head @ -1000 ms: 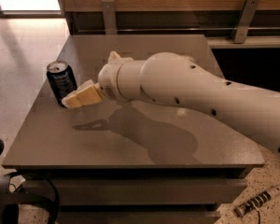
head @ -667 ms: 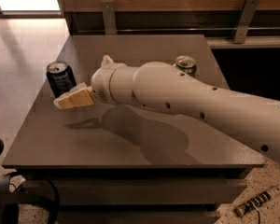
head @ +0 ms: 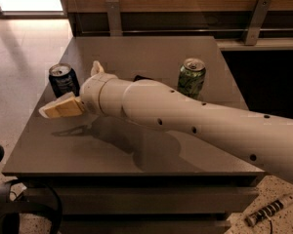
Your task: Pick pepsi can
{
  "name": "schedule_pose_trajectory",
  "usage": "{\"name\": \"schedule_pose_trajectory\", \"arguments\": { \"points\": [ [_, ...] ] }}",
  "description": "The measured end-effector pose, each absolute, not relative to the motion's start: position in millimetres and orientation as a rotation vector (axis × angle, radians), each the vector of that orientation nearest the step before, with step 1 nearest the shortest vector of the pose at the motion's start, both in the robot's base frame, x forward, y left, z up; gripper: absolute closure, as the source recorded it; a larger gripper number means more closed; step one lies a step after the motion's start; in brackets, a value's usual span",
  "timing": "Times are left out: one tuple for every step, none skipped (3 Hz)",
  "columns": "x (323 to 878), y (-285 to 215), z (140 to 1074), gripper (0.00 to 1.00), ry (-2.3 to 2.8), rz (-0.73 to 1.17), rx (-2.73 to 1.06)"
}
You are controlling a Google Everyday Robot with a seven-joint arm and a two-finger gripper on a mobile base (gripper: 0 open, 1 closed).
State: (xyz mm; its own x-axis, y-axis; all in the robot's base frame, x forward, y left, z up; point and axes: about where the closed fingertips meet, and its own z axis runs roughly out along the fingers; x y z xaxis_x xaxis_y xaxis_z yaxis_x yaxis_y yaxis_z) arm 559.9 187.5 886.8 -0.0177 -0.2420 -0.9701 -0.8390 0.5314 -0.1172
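The pepsi can, dark blue with a silver top, stands upright near the left edge of the grey table. My gripper is at the can, right in front of it and slightly to its right. One tan finger lies low in front of the can. The other finger sticks up to the can's right. The fingers are spread apart and hold nothing. My white arm crosses the table from the lower right.
A green can stands upright at the middle right of the table, behind my arm. A flat black wrapper peeks out behind the arm. A wooden wall with metal brackets runs along the back. Cables lie on the floor.
My arm has swung left and lower, so the green can now shows almost in full. The gripper has slid further left in front of the pepsi can.
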Motion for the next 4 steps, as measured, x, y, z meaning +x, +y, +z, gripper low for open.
{"name": "schedule_pose_trajectory", "arguments": {
  "points": [
    [562.9, 201.1, 889.1, 0.00, 1.496, 0.639, -0.945],
    [567.5, 211.0, 885.8, 0.18, 1.459, 0.692, -0.935],
    [569.0, 214.9, 883.0, 0.41, 1.450, 0.714, -0.930],
    [568.0, 216.1, 883.8, 0.64, 1.449, 0.714, -0.933]
  ]
}}
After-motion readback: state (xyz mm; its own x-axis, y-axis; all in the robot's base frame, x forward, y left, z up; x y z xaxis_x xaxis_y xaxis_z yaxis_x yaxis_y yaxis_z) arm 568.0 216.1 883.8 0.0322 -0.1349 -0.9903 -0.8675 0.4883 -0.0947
